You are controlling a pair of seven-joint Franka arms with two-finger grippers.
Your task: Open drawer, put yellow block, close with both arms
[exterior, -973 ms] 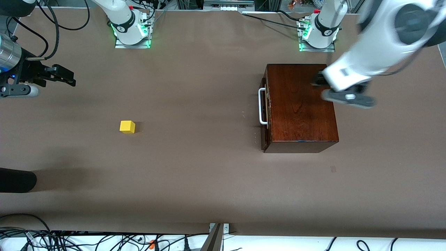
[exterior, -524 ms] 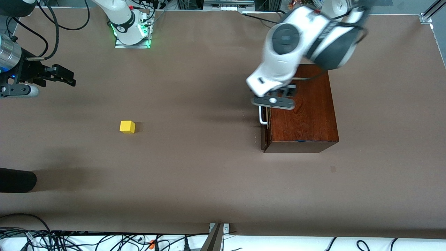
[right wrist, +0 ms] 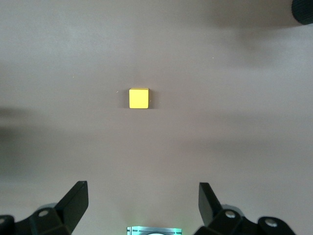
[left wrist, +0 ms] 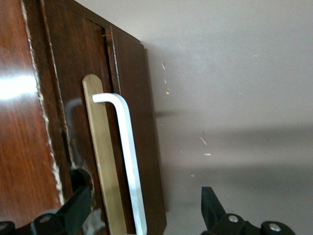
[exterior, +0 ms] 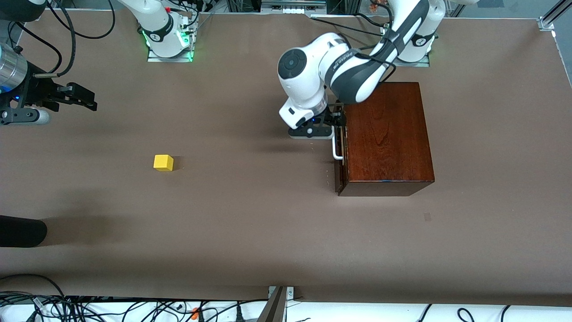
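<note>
The glossy dark mahogany wooden box (exterior: 386, 136) stands on the brown table (exterior: 250, 214) toward the left arm's end, its long axis running from the robot bases toward the front camera. The drawer (exterior: 340, 147), with a dark reddish-brown front, is pushed in and faces the right arm's end of the table. Its white U-shaped bar handle (exterior: 336, 150) lies parallel to the box's long axis.

The left gripper (exterior: 336, 120) is at the drawer front, at the end of the handle nearer the robot bases. The front view hides its fingers under the wrist. The left wrist view (left wrist: 142, 215) shows them spread wide, one finger (left wrist: 78, 208) against the drawer front and the other finger (left wrist: 211, 205) over the table, with the handle bar (left wrist: 128, 161) between them and not clamped. That view also shows a pale wooden backing strip (left wrist: 100, 156) under the bar, and worn pale edges on the box.

The small plain bright yellow cube (exterior: 163, 163) sits alone on the table toward the right arm's end, well apart from the box, nearer the front camera than the right gripper.

The right gripper (exterior: 82, 99) waits above the table edge, fully open and empty. The right wrist view (right wrist: 142, 205) looks straight down on the cube (right wrist: 139, 98), showing its square top face.
</note>
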